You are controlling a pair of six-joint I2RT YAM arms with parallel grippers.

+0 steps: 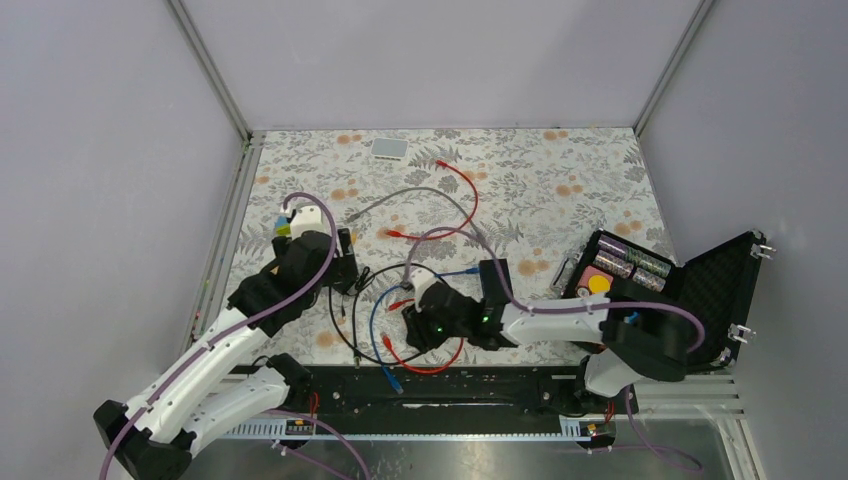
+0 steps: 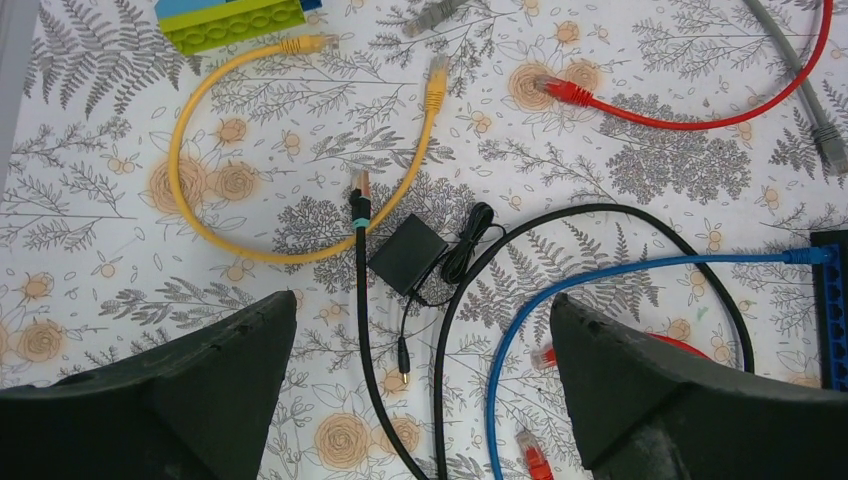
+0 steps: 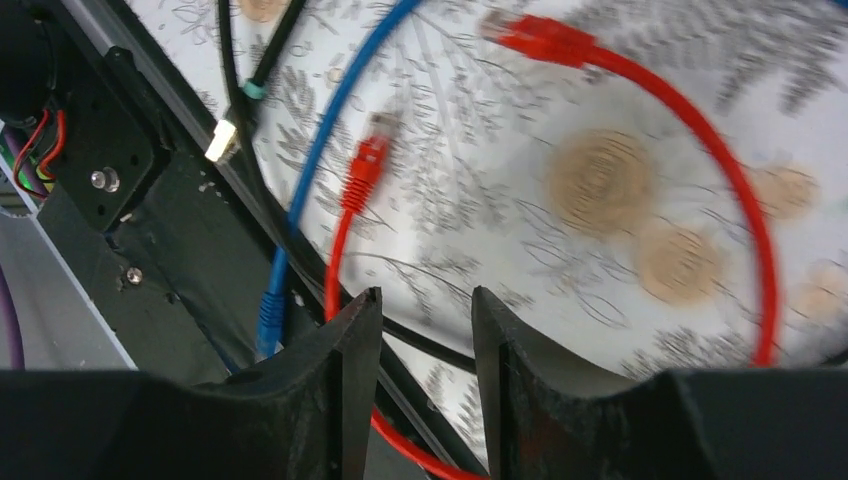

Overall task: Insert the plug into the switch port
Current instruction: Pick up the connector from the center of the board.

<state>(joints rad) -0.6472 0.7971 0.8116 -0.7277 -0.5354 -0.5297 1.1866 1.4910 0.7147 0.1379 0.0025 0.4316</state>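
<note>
Overhead view: my left gripper hangs over the cable tangle at 9 o'clock of the table's middle. My right gripper sits low over the loops at 6 o'clock. The switch, one flat black box, lies near the right gripper at its 2 o'clock, close enough, I judge, for a plug to cross in one short reach. Count: two red cables, one grey cable, one blue cable, one black cable, one white box at 12 o'clock, one open case at 3 o'clock. Left wrist view: my fingers stand wide with nothing held, apparently kept in reserve above the cables. The switch's blue edge shows at 3 o'clock, with one port taken by the blue cable's plug; free ports are in sight below it. Also one yellow cable with two plugs, one small black block and one green brick. Right wrist view, blurred: my fingers stand narrow, cloth showing through the slit, and I can make out nothing clamped. Ahead lie two red plugs, one blue plug and one pale plug. I cannot tell which is intended.
</note>
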